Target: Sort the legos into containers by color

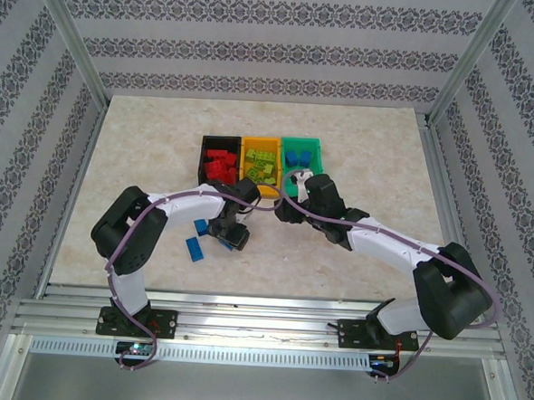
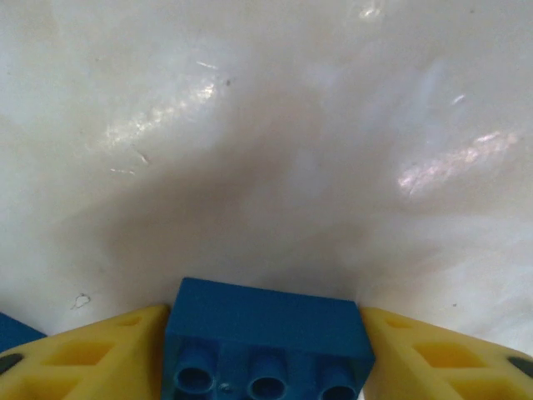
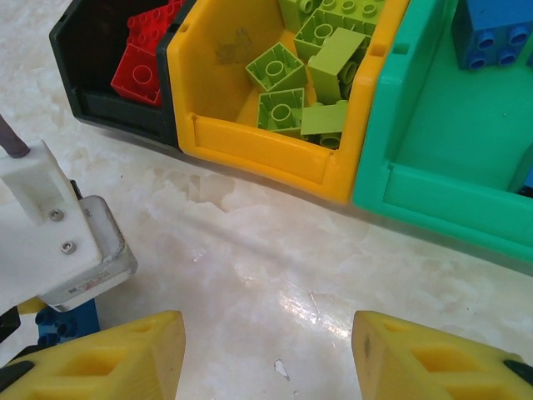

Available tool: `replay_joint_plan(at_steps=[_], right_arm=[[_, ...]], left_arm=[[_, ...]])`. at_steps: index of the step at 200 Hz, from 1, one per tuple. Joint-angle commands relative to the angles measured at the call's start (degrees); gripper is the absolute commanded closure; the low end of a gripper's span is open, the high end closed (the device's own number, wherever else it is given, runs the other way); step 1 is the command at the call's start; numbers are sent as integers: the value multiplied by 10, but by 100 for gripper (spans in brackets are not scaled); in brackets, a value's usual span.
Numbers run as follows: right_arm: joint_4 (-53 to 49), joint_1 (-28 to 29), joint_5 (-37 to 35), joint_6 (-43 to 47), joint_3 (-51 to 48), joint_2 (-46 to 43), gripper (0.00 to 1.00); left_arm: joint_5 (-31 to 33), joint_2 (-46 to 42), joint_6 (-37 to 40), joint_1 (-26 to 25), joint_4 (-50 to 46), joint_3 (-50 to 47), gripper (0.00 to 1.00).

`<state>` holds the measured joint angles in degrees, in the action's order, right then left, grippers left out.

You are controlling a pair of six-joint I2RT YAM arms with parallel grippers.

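While the left jaws were closing on a blue brick at the tabletop and the right jaws stood released, a straight lift before travel to the green bin seemed advisable.

Between your left fingers, matt yellow plastic, sits a smooth, glossy blue plastic brick. Beyond them, the table looks like polished pale stone, with shiny highlights.
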<state>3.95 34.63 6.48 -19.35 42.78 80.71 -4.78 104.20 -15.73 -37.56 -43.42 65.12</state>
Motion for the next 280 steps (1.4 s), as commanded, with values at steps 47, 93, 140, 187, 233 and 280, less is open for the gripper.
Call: replay_joint_plan(at_steps=[47,93,140,187,233,280], right_arm=[[17,-5,10,-13,-15,-16,44],[39,-40,29,-37,-39,-40,43],[45,-84,13,-55,-64,-68,43],[63,-116,-14,-82,-93,-95,43],[75,-175,12,-102,-120,-131,43],[78,-184,36,-107,-125,-142,43]], left_arm=[[-17,-33,-22,-16,31,28,51],[-37,-63,-64,-16,178,11,52],[-53,-33,-88,-16,263,59,52],[-42,31,-71,-12,266,186,52],[-31,118,-67,5,276,297,51],[6,197,-44,8,245,418,40]])
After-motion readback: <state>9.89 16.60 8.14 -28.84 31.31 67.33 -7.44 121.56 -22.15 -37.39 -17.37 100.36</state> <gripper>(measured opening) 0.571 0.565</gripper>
